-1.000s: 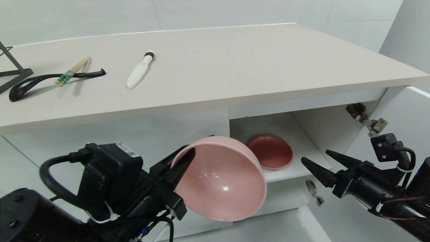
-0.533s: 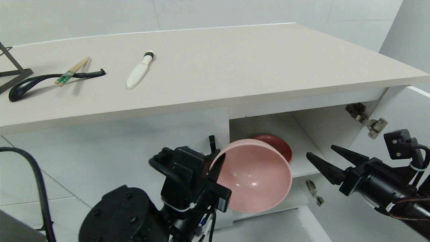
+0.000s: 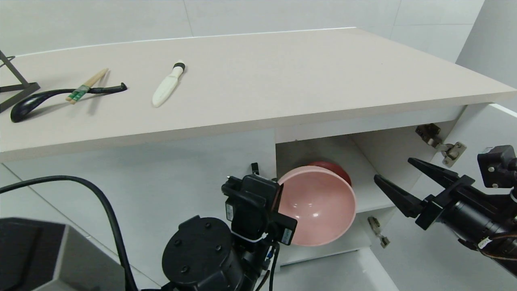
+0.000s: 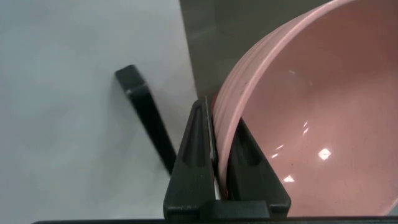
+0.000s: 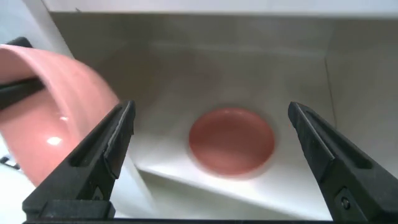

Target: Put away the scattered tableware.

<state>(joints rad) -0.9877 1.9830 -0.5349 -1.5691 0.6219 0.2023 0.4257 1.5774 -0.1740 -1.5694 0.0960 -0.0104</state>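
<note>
My left gripper (image 4: 219,117) clamped on the rim of the pink bowl (image 3: 319,204), bowl tilted between my fingers at the cabinet shelf (image 3: 363,200) edge, red plate (image 5: 231,140) beyond my right gripper (image 3: 392,169), its fingers spread wide, empty.

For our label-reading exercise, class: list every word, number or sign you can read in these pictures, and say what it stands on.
No text can be read here.
On the white stickers behind the left claw: print too small to read.
On the green band of the chopsticks: any marks too small to tell.
On the pink bowl and the red dish: no print seen.
</note>
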